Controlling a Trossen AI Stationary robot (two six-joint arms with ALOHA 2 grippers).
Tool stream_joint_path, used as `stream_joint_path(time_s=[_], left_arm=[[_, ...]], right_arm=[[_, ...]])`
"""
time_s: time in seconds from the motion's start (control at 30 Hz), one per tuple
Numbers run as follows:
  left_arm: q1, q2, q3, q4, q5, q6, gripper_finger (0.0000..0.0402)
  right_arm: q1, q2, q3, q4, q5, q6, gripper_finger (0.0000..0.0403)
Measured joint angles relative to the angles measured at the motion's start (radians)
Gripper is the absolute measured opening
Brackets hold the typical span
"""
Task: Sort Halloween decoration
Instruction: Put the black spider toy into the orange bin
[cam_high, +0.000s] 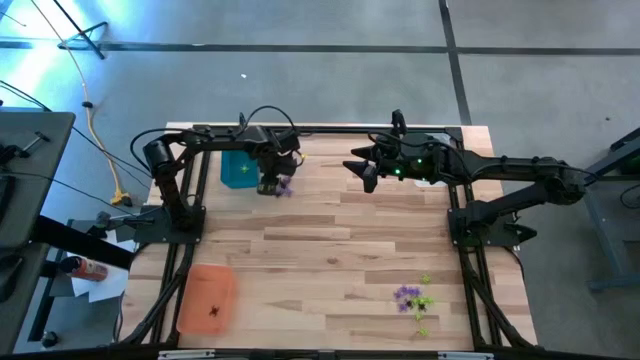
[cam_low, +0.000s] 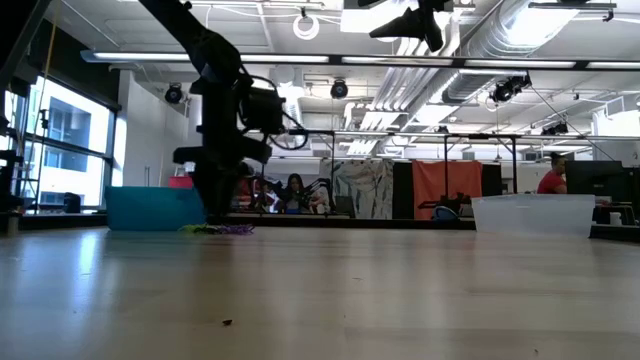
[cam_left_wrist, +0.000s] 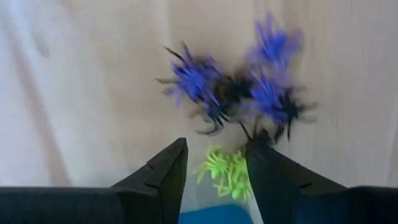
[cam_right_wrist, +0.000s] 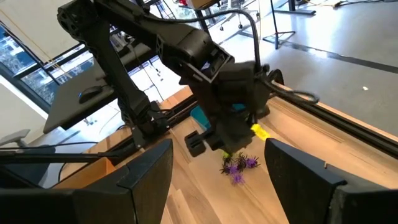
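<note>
The left end effector points down at the bench just beside the teal tray, its two dark fingers spread with a gap between them. A lime green trinket lies in that gap, between the fingertips; whether the fingers press on it cannot be told. Just past the fingertips sits a small cluster of purple and dark trinkets on the wood, some touching one another. In the high view this cluster shows as a purple speck right beside the left end effector, at the tray's edge toward the middle of the bench. In the low view the same little heap lies flat on the bench at the foot of the left arm, with the teal tray beside it. The right end effector hangs above the far part of the bench, well apart from the left one, with its fingers spread wide and nothing between them. Near it stands a clear tray. A second group of purple and lime green trinkets lies on the near right part of the bench, well apart from both arms. An orange tray sits at the near left corner with a dark trinket in it.
</note>
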Motion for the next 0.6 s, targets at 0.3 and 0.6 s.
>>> stream_joint_path(time_s=[0.3, 0.6], left_arm=[[-0.014, 0.0, -0.027, 0.044, -0.048, -0.001, 0.0131], [-0.01, 0.0, -0.032, 0.108, -0.048, 0.085, 0.0131]], right_arm=[[0.0, 0.0, 0.0, -0.063, 0.0, -0.046, 0.025], [0.0, 0.0, 0.0, -0.139, 0.0, -0.05, 0.025]])
